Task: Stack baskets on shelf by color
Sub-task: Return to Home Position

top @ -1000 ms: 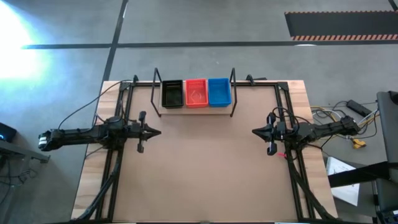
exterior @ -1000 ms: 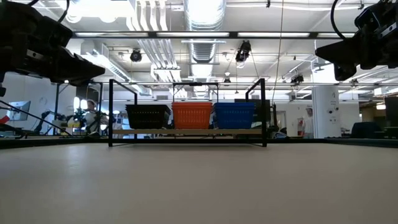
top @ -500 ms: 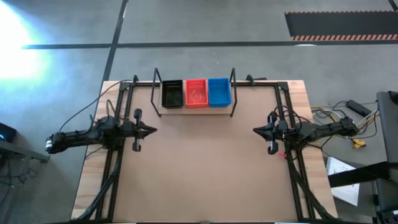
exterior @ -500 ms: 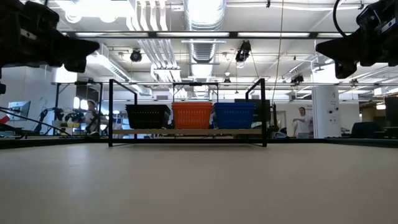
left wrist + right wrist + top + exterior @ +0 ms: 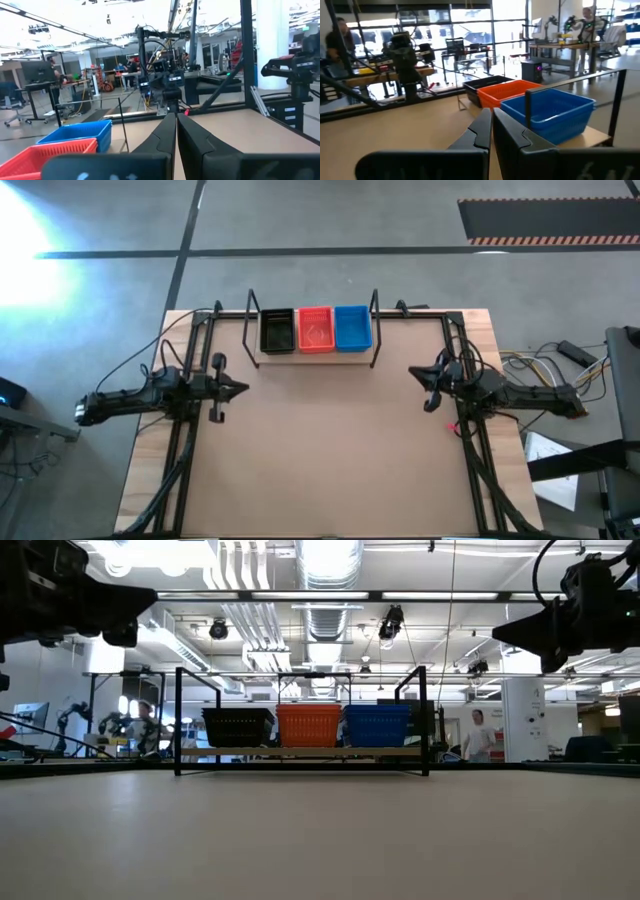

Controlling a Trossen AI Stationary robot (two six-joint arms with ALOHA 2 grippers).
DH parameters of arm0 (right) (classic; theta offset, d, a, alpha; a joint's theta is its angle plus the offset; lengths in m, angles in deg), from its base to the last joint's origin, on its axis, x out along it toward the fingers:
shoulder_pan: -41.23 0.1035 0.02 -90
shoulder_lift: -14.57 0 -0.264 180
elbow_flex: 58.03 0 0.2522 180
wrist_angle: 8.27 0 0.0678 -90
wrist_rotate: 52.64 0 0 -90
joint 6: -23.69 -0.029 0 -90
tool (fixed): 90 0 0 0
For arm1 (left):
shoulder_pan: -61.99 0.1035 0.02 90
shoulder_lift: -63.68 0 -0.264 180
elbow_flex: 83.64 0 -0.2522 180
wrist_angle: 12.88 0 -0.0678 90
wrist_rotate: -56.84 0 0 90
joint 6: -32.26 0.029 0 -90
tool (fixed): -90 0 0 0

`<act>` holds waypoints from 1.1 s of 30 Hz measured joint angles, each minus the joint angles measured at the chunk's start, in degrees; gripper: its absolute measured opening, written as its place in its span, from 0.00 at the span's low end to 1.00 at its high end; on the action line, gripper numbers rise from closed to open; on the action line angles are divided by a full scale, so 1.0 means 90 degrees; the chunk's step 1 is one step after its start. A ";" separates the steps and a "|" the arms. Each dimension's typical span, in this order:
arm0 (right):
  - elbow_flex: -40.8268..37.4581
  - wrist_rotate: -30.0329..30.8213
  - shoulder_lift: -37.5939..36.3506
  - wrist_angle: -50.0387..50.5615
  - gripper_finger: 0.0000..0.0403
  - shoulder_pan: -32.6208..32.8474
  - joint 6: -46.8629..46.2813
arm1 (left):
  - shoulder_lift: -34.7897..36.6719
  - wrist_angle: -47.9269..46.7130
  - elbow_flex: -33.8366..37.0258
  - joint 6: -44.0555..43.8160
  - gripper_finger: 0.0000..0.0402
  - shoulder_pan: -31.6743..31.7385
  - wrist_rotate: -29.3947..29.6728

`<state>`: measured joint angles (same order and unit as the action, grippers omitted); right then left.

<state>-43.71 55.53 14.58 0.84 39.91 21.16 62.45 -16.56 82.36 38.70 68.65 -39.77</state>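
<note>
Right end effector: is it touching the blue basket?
Apart. The high view shows bare table between the right end effector and the blue basket.

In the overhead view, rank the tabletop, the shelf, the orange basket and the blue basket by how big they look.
1. tabletop
2. shelf
3. orange basket and blue basket: they look alike, so no ranking between them.
</note>
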 joint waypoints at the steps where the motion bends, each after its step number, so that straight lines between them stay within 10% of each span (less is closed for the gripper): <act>1: 0.0000 0.0001 0.0000 0.0002 0.02 -0.0050 0.0000 | 0.0000 0.0000 0.0001 0.0000 0.00 -0.0019 0.0000; 33: 0.0000 -0.0011 -0.0002 -0.0012 0.02 -0.0131 -0.0002 | -0.0191 -0.0003 0.0001 0.0150 0.00 -0.0239 -0.0002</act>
<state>-43.71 55.43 14.56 0.73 38.74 21.15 60.73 -16.59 82.37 40.04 66.50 -39.79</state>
